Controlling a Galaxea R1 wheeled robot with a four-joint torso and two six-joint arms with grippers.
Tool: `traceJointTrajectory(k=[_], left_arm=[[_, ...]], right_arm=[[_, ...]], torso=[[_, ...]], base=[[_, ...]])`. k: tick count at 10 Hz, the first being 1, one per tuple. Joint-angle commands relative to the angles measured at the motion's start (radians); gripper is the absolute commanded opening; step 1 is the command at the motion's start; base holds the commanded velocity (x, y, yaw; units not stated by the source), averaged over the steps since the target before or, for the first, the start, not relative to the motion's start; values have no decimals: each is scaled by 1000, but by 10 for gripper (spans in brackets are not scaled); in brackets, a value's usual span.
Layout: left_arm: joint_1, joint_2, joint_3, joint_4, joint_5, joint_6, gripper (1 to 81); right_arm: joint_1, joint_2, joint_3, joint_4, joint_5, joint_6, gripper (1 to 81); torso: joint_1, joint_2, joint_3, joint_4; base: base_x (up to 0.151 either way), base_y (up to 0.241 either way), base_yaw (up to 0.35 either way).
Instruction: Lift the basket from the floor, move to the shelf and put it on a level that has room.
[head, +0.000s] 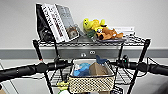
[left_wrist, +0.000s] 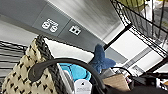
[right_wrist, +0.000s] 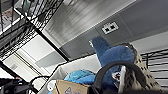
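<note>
A small woven basket (head: 91, 83) hangs between the robot's two arms in front of the shelf (head: 140, 62), below the tier loaded with books (head: 58, 21) and plush toys (head: 102, 28) at 12 o'clock in the head view. The left arm reaches in from 9 o'clock and the right from 3 o'clock, the left gripper (head: 65, 64) meeting the basket's short end on one side and the right gripper (head: 117, 63) the other. Whether the jaws are closed on the rim cannot be told; the fingers are hard to make out in every view. The basket's long axis runs side to side, parallel to the shelf's front edge, with its long patterned wall facing the camera. It sits between the black front posts with a gap on either side, and the wire-grid level (head: 122, 76) shows behind and beside it at 4 o'clock; open air separates the basket's contents from the loaded tier overhead. Blue cloth (head: 82, 70) and a brown box (head: 97, 69) rise above the white lining. The basket's bottom edge is just in view at 6 o'clock, so little of what lies beneath it can be seen. In the left wrist view the woven wall (left_wrist: 22, 72) looms close, with a dark curved handle (left_wrist: 62, 65) across it; the right wrist view shows the blue plush (right_wrist: 110, 53) above the rim. Wall sockets (head: 87, 53) sit on the grey band behind
</note>
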Motion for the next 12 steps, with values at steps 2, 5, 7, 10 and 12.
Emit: traceJointTrajectory(k=[2, 5, 7, 10, 12], left_arm=[[-261, 124, -150, -13, -8, 9, 10], [-268, 190, -235, -8, -7, 9, 10], [-274, 215, -289, -2, 16, 11, 10], [-282, 251, -374, 6, 31, 11, 10], [-297, 290, -454, 18, 88, 11, 10]], right_arm=[[268, 79, -98, -26, 48, 1, 10], [280, 139, -195, -48, 27, 1, 10], [278, 149, -236, -52, 25, 1, 10], [246, 192, -334, -74, 24, 1, 10], [248, 218, -385, -78, 24, 1, 10]], torso=[[0, 0, 0, 0], [1, 1, 0, 0], [1, 1, -1, 0], [2, 1, -1, 0], [2, 1, -2, 0]], base=[[0, 0, 0], [0, 0, 0], [0, 0, 0], [0, 0, 0], [0, 0, 0]])
